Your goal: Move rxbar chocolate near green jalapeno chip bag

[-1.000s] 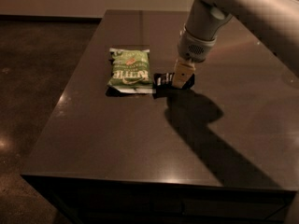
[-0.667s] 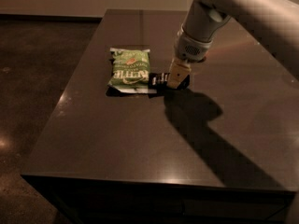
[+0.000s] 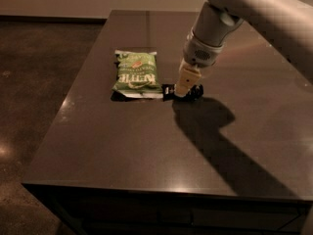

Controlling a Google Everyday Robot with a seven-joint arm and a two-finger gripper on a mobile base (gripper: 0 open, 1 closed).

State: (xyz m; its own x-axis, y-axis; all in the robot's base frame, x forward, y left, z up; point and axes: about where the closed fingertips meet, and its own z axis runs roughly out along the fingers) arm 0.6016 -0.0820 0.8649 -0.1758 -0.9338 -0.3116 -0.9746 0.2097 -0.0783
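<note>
camera view | tool [image 3: 183,88] down at table [image 3: 146,151], releasing rxbar chocolate [image 3: 196,89] | just beside green jalapeno chip bag [image 3: 137,72]

The scene is dim and warm-toned. Light falls from the upper left. The arm [image 3: 220,18] and the gripper [image 3: 182,91], at frame centre just right of the green jalapeno chip bag [image 3: 137,72], throw a hard dark shadow toward the lower right across the table [image 3: 146,146]. A pale sheen glares on the tabletop at upper right, and the floor [image 3: 39,82] at left lies murky.
</note>
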